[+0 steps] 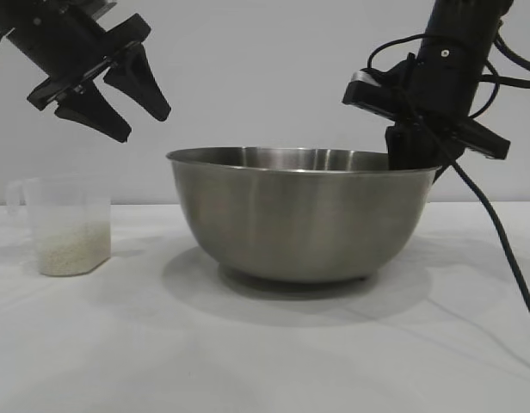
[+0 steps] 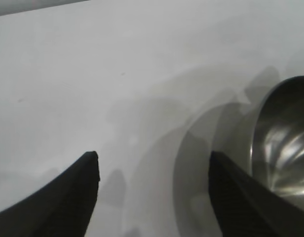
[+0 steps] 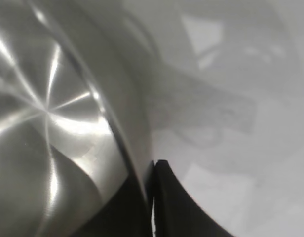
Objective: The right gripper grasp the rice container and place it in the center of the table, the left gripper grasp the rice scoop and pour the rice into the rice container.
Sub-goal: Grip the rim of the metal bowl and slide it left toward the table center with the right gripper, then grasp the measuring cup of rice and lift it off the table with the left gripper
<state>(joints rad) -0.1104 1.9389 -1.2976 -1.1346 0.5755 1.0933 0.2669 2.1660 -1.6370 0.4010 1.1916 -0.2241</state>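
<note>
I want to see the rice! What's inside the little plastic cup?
The rice scoop holds a pale layer of rice at its bottom; the upper part looks empty through the frosted wall. The camera is level, so the cup's inside cannot be seen from above.

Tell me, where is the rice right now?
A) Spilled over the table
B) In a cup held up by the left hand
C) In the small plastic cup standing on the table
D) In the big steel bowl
C: the rice lies in the rice scoop, which stands on the table beside the rice container, below the open left hand.
</note>
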